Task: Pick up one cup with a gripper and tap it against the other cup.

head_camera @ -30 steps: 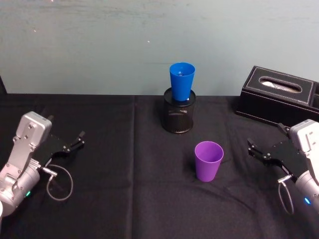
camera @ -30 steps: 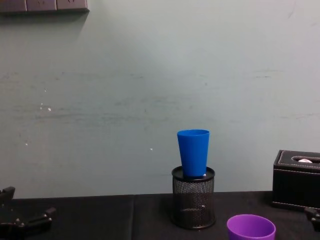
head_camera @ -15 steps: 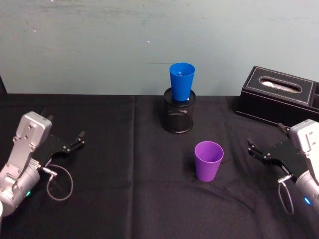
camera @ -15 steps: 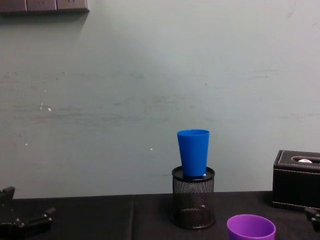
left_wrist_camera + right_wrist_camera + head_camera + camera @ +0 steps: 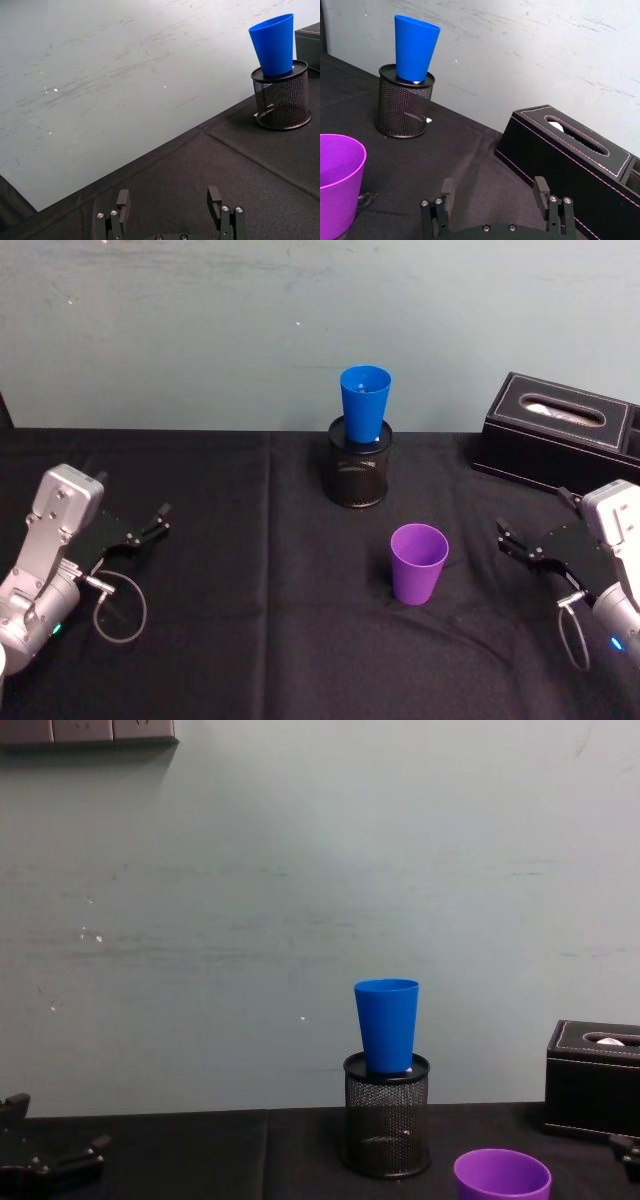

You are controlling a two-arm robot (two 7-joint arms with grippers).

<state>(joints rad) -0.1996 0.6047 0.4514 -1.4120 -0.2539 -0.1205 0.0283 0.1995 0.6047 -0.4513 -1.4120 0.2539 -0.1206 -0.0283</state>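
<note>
Purple is the colour to watch: the purple cup (image 5: 418, 563) stands upright and alone on the black-draped desk (image 5: 250, 570), mouth up, nothing touching it. It sits in front of the mesh pen holder (image 5: 358, 475) and a little toward the robot's right, with open cloth all round, so it looks easy to reach from the side.

Now the target. The blue cup (image 5: 364, 402) is not on the desk at all. Its narrow base stands on the flat, closed top of the mesh holder, so it rides high, all of its wall exposed. That seating does nothing to steady it against a knock, and it means the purple cup must be lifted well up to meet it.

On to the arms. The right gripper (image 5: 508, 540) waits low at the right side of the desk, pointed past the purple cup and near it, jaws spread wide and empty. That is a sensible stance, since this wide-rimmed cup needs a generous opening. The left gripper (image 5: 158, 520) is parked at the far left, well apart from both cups, its jaws likewise parted with nothing between them.

A black tissue box (image 5: 560, 435) sits at the rear right, beside the right arm's side but clear of the line to the cup. No grasp yet; the pick-up is the step in hand.
</note>
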